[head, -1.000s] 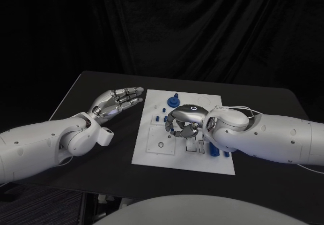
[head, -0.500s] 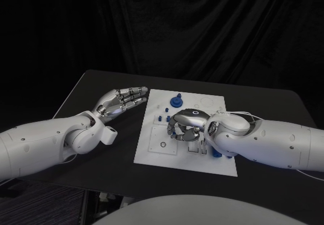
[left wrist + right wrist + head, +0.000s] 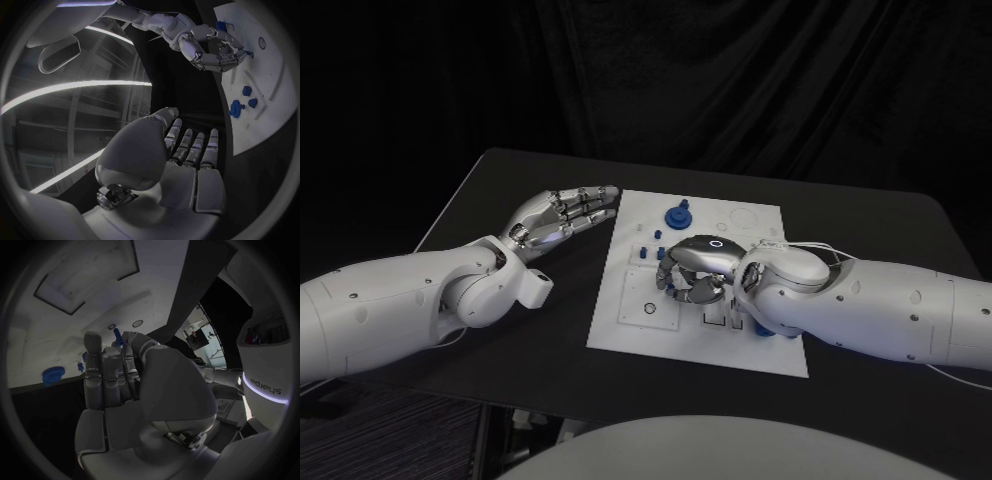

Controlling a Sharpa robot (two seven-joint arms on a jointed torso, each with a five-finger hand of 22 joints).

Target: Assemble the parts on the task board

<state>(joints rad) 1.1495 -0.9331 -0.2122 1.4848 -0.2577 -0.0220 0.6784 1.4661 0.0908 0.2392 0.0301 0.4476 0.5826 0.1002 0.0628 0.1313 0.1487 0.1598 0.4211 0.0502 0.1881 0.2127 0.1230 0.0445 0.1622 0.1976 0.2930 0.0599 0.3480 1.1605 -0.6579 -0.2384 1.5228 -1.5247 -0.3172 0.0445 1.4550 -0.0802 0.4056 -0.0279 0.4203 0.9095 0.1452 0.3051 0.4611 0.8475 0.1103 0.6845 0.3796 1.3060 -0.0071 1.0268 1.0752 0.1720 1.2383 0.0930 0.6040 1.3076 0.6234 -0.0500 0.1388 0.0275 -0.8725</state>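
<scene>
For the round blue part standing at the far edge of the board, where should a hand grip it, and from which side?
Probably by the rim of the round blue part, with the fingers coming down from above. It lies flat on the task board, and smaller parts lie close beside it, so a sideways approach looks crowded. The left hand is nearest.

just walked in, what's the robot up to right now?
It is assembling small blue parts on the white task board. The right hand is curled over the middle of the board and seems to pinch a small blue peg at its fingertips. The left hand hovers open beside the board's left edge, holding nothing. A larger blue part stands near the far edge.
</scene>
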